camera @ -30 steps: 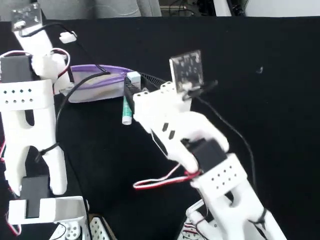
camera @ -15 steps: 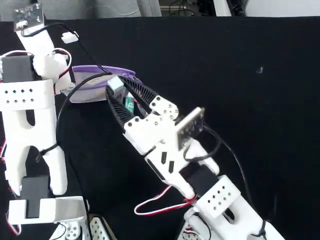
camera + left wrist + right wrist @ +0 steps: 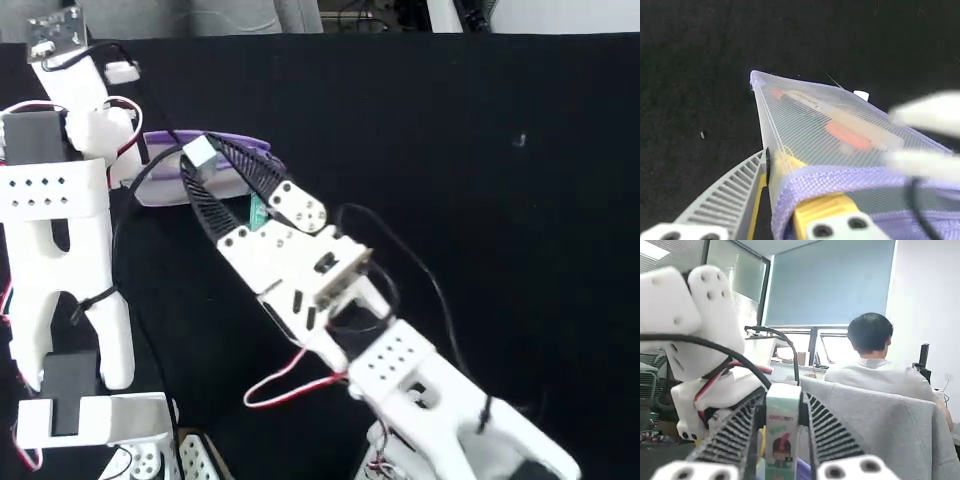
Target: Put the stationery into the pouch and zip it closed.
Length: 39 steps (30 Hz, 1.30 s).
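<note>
Across the bench [image 3: 500, 150], the right arm [image 3: 400, 360] has been swung leftward toward the pouch [image 3: 160, 190]. The pouch is held at the far left by the left gripper [image 3: 772, 170], which is clamped on its purple rim. The right gripper [image 3: 197, 158] is clenched on the glue stick [image 3: 782, 440], which was already in its grip a second ago and has been lifted to the pouch mouth. An orange item [image 3: 847, 135] is seen inside through the mesh. Insertion is judged to be close, and zipping is not yet begun.
</note>
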{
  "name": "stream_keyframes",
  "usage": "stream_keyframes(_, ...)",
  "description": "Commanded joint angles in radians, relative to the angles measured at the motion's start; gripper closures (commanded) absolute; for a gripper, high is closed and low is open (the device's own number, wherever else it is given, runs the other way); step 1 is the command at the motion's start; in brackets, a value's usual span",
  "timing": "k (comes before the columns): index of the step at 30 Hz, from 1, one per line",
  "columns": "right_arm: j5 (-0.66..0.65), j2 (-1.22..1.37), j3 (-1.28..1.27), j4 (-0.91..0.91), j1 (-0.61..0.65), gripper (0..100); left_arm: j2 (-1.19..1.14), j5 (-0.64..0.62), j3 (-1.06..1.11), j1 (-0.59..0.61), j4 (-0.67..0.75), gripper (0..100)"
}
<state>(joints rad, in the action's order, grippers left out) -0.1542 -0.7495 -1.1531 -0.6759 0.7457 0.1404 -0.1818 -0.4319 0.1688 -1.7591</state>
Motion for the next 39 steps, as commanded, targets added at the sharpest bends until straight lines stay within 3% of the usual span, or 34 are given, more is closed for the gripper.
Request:
stream_keyframes(1, -0.055, 0.108, 0.002, -0.153, -0.009, 98.8, 0.031, -0.009, -0.010, -0.005, 0.002, 97)
stream_keyframes(10, -0.071, 0.306, 0.051, -0.345, -0.052, 98.8, 0.057, -0.009, 0.001, -0.013, 0.000, 97)
stream_keyframes(16, -0.161, 0.380, 0.105, -0.410, -0.040, 98.8, 0.107, -0.009, 0.038, -0.039, 0.002, 97)
stream_keyframes(26, -0.157, 0.464, 0.142, -0.387, -0.034, 98.8, 0.110, -0.008, 0.042, -0.053, 0.002, 97)
stream_keyframes(31, 0.035, 0.512, 0.139, -0.387, -0.038, 98.7, 0.110, -0.008, 0.042, -0.051, 0.002, 97)
stream_keyframes(33, 0.051, 0.533, 0.140, -0.385, -0.040, 98.5, 0.110, -0.008, 0.042, -0.051, 0.002, 97)
stream_keyframes(35, 0.051, 0.547, 0.142, -0.385, -0.040, 94.6, 0.109, -0.008, 0.045, -0.050, 0.002, 97)
stream_keyframes(39, 0.054, 0.567, 0.133, -0.385, -0.037, 75.5, 0.112, -0.008, 0.076, -0.016, 0.026, 97)
